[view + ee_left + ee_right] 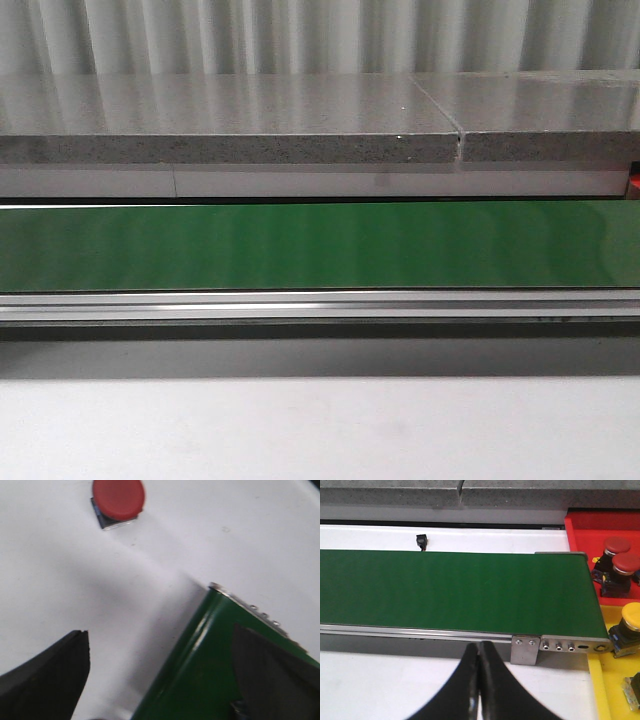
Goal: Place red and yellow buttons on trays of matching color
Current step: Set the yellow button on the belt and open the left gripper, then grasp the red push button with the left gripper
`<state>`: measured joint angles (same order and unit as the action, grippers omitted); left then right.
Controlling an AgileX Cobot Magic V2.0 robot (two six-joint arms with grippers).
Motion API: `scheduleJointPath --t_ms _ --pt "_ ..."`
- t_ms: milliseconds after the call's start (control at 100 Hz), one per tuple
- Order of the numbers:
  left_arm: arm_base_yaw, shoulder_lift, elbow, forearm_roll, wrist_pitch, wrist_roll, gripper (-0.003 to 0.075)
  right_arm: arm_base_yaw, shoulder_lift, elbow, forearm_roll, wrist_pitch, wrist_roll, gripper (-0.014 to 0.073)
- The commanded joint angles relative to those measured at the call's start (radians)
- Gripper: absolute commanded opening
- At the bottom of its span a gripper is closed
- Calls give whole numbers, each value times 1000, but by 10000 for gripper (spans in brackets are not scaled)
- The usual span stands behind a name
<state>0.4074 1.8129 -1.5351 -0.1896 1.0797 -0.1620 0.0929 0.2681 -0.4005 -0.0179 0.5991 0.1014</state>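
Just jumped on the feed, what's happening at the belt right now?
Button sorting is partly done. Neither claw holds anything. The left claw is open over the white table by one end of the green conveyor belt, with a loose red button lying ahead of it on the table. The right claw is shut and empty, near the belt's other end. There the red tray already holds two red buttons and the yellow tray at least one yellow button. The belt itself is bare but for a dark object by the left claw.

Even, bright light is seen throughout; the left wrist view is blurred, while soft vertical glare streaks are carried by the green belt [320,245].
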Motion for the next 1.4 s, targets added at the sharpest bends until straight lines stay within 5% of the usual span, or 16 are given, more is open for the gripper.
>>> scheduleJointPath --t_ms 0,800,1110,1390 --pt "12 -1 -58 18 -10 2 564 3 6 -24 -6 -79 -5 -67" --pt "12 306 -340 37 -133 -28 561 3 6 -24 -6 -79 -5 -67" --pt "12 306 -340 37 -127 -28 281 3 6 -24 -6 -79 -5 -67" --pt "8 294 -340 37 -133 -28 240 3 6 -24 -6 -79 -5 -67"
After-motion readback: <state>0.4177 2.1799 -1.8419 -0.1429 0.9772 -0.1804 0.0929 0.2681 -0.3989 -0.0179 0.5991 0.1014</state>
